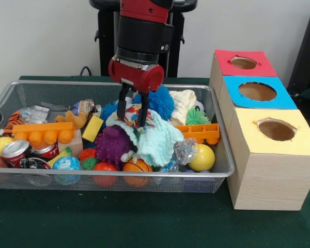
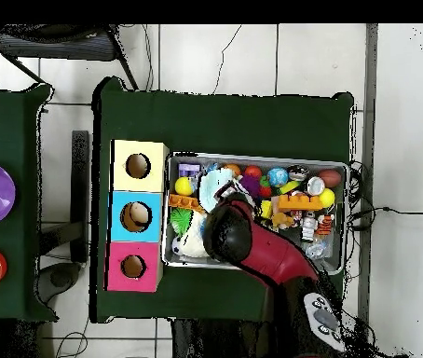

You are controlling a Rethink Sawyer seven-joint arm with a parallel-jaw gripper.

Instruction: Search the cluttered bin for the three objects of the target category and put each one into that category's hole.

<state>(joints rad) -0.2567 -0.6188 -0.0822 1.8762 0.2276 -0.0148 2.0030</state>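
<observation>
Gripper (image 1: 132,112) down in the wire bin (image 1: 113,178), fingers spread.
They straddle a patterned cloth (image 1: 134,112), probably the target, above the mint cloth (image 1: 155,140); close squarely, lift straight up.

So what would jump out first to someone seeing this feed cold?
The gripper, fingers apart, reaching down into the middle of the wire bin, over a mint cloth beside a purple spiky ball. Then the three boxes next to the bin, topped red, blue and yellow, each with a round hole.
</observation>
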